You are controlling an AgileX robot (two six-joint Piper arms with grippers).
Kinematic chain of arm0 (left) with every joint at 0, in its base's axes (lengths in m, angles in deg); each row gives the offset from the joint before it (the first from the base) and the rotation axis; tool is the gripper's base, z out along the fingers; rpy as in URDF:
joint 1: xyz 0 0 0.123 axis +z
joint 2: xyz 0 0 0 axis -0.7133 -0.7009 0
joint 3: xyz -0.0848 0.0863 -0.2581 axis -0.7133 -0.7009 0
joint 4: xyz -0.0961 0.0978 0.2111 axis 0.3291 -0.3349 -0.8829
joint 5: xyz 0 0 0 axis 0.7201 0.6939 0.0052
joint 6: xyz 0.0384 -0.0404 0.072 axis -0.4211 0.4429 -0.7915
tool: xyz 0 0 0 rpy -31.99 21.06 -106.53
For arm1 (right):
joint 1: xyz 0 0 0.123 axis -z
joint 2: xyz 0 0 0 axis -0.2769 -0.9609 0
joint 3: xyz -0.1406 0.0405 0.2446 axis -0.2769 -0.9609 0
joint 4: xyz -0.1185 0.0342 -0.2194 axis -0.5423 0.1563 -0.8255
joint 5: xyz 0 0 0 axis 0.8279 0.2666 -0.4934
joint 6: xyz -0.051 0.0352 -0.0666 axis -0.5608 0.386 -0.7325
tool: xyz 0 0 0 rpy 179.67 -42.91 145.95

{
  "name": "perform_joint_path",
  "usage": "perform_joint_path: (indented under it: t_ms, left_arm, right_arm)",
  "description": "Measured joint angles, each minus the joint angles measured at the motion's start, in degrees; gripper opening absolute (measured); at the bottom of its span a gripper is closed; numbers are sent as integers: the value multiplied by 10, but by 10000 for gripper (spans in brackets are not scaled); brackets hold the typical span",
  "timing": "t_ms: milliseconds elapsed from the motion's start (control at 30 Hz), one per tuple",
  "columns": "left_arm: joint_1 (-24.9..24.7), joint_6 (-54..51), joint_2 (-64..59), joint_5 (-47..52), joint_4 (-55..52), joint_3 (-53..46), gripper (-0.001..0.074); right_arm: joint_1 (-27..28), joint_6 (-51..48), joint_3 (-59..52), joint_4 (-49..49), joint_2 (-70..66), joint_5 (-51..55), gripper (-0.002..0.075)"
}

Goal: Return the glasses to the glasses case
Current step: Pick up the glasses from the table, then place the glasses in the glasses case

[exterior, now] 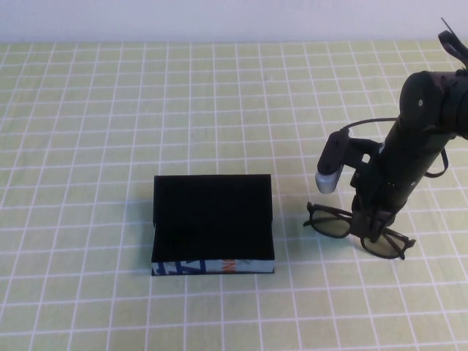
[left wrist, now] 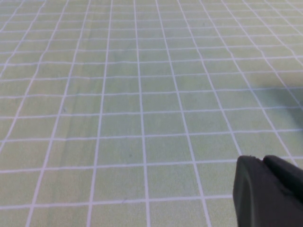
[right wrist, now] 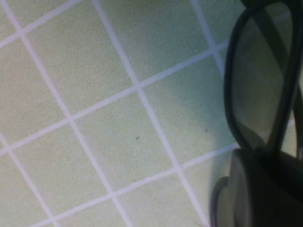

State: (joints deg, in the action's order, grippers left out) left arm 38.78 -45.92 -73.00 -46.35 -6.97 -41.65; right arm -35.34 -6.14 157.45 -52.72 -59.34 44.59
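Note:
The black glasses case (exterior: 212, 219) lies in the middle of the table, its blue, white and orange printed edge (exterior: 212, 268) facing me. The black thick-framed glasses (exterior: 333, 223) lie to the right of the case, apart from it. My right gripper (exterior: 371, 221) reaches down onto the middle of the frame and is shut on it, low at the table. The right wrist view shows one dark lens (right wrist: 258, 80) beside a black finger (right wrist: 265, 189). My left gripper (left wrist: 262, 161) is shut and empty over bare cloth, and it is out of the high view.
A green cloth with a white grid (exterior: 110, 131) covers the whole table. A pale wall runs along the far edge. The right arm's cable (exterior: 362, 126) loops above the glasses.

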Motion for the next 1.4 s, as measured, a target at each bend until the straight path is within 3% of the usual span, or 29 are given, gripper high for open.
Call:
perform_joint_path:
  t_ms: [200, 467, 733, 933, 1400]
  left_arm:
    - [0, 0, 0, 0, 0, 0, -4]
    - [0, 0, 0, 0, 0, 0, -4]
    - [0, 0, 0, 0, 0, 0, -4]
    - [0, 0, 0, 0, 0, 0, -4]
    - [0, 0, 0, 0, 0, 0, -4]
  right_arm:
    - [0, -5, 42, -5, 19, 30, 12]
    - [-5, -27, 130, 60, 57, 101, 11]
    - [-108, -41, 177, 84, 57, 111, 11]
    - [-195, -47, 209, 47, 22, 106, 11]
    - [-225, -48, 274, 27, -86, 91, 10]
